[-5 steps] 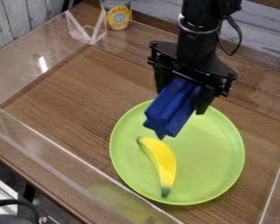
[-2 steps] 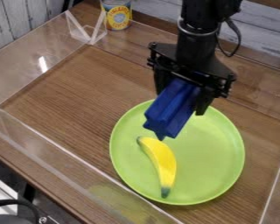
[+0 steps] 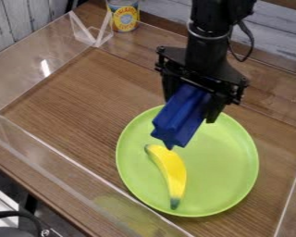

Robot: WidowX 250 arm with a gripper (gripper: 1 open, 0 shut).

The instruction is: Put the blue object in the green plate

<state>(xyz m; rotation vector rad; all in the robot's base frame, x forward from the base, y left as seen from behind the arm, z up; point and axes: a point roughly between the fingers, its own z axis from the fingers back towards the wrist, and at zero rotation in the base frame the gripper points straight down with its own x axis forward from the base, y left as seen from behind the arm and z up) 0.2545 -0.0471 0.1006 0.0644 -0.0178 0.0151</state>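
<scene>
Blue object (image 3: 180, 120) is hanging tilted in the gripper (image 3: 195, 100), whose jaws are squeezing its top end. It is hanging over the green plate (image 3: 225, 176), just beside a banana (image 3: 170, 171). Next, the jaws probably need to lower and let go.

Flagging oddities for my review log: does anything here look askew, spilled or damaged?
Nothing spilled or damaged. The deep-blue rectangular block hangs tilted from the black gripper over the round lime-green plate, beside a yellow banana lying on it.
</scene>
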